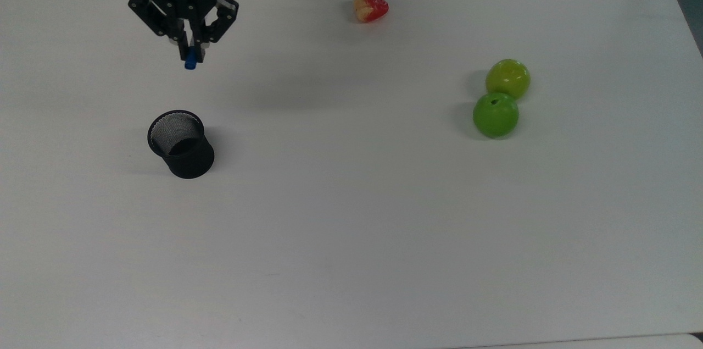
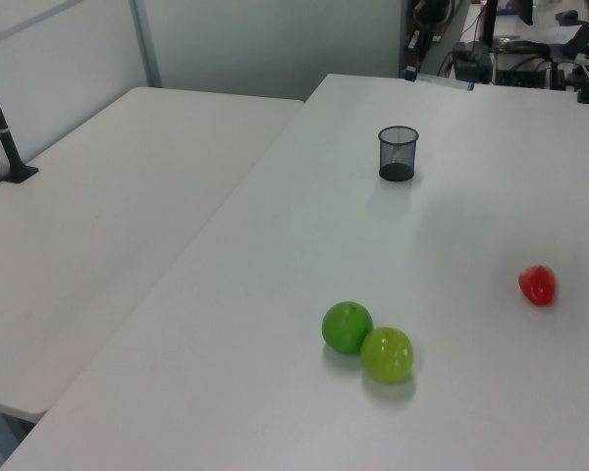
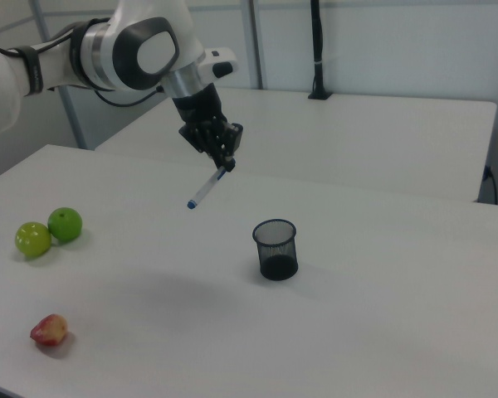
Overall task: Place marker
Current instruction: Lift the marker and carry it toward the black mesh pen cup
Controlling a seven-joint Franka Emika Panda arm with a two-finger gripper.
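The top view looks steeply down on my bench (image 1: 351,228) from above. The left view looks along it from the apples' (image 2: 366,341) end; the right view faces it from the opposite side. All share the cup (image 1: 181,144).

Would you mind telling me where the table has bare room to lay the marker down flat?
The widest bare patch lies between the mesh cup and the two green apples, running to the top view's bottom edge. It is tighter around the apples and by the red fruit.
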